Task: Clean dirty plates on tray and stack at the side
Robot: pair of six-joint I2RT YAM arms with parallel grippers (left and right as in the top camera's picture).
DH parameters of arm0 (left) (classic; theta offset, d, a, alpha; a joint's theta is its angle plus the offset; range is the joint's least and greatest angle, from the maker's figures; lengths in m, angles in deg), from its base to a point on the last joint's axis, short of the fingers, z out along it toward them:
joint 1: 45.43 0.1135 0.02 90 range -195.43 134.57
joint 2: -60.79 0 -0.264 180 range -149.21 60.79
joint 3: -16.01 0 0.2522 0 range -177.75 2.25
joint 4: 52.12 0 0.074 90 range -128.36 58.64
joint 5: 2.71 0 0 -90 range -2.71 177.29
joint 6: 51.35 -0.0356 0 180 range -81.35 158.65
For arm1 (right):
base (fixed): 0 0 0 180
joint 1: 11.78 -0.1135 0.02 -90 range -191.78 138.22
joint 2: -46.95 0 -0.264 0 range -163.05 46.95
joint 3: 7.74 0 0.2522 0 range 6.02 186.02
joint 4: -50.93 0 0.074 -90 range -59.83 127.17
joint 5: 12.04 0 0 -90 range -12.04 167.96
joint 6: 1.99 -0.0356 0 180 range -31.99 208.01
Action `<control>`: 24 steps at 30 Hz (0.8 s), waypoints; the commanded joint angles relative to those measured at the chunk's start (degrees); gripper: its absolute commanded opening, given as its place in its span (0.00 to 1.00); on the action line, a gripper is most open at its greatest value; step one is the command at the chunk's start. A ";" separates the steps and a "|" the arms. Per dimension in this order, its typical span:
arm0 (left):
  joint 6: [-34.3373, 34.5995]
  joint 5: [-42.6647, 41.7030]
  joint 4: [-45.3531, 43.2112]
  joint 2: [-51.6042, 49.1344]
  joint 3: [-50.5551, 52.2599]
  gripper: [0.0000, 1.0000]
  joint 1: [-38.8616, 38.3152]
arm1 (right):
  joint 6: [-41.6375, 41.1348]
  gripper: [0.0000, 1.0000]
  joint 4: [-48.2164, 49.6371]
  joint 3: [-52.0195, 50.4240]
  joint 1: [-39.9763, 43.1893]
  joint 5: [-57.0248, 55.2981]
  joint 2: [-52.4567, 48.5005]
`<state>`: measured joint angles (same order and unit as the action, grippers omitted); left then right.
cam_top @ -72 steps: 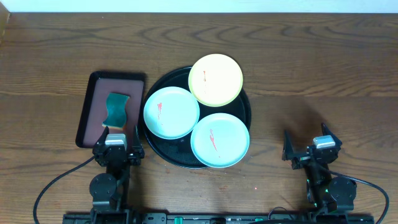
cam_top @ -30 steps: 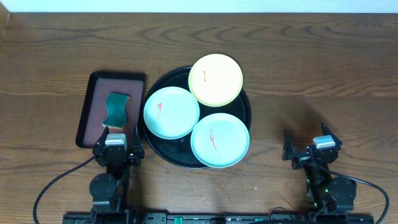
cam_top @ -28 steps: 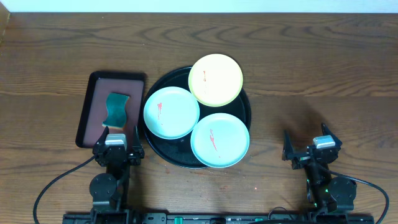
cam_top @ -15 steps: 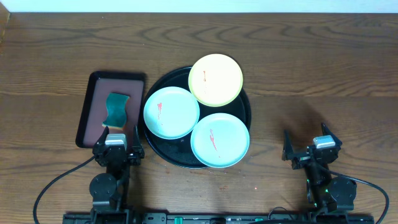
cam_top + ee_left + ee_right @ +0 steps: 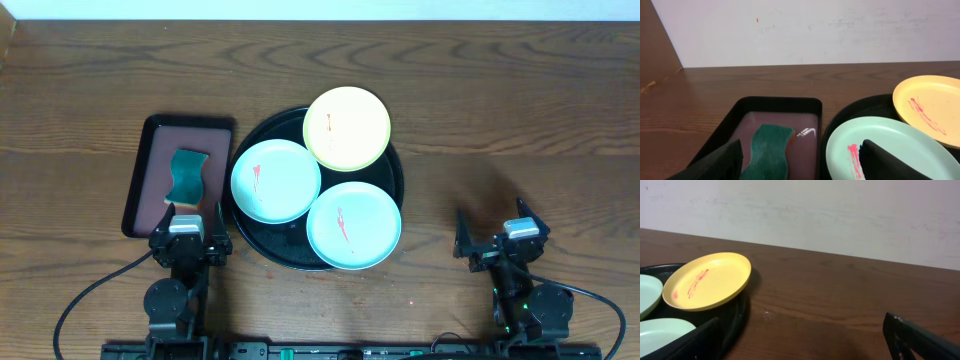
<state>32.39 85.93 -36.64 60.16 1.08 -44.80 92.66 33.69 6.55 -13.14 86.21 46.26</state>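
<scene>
A round black tray (image 5: 254, 244) sits at the table's middle and holds three plates. A pale yellow plate (image 5: 347, 128) with a red smear lies at its far side. A turquoise plate (image 5: 275, 180) with a red smear lies at its left, and a second turquoise plate (image 5: 353, 225) at its near right. My left gripper (image 5: 188, 232) is open and empty at the near edge, left of the tray. My right gripper (image 5: 500, 238) is open and empty at the near right. The left wrist view shows the left turquoise plate (image 5: 890, 150) and the yellow plate (image 5: 930, 107).
A rectangular maroon tray (image 5: 150, 160) with a black rim stands left of the round tray and holds a dark green sponge (image 5: 186, 175). Bare wood lies right of the round tray (image 5: 840, 305). A pale wall stands behind the table.
</scene>
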 commanded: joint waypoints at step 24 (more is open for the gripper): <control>4.44 0.44 0.96 -1.86 -4.11 0.75 -0.22 | -3.80 0.99 12.24 -0.02 -0.96 -1.31 -0.07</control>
<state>34.82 85.97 -35.74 59.68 0.20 -44.80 90.32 43.91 6.40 -13.14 85.43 46.13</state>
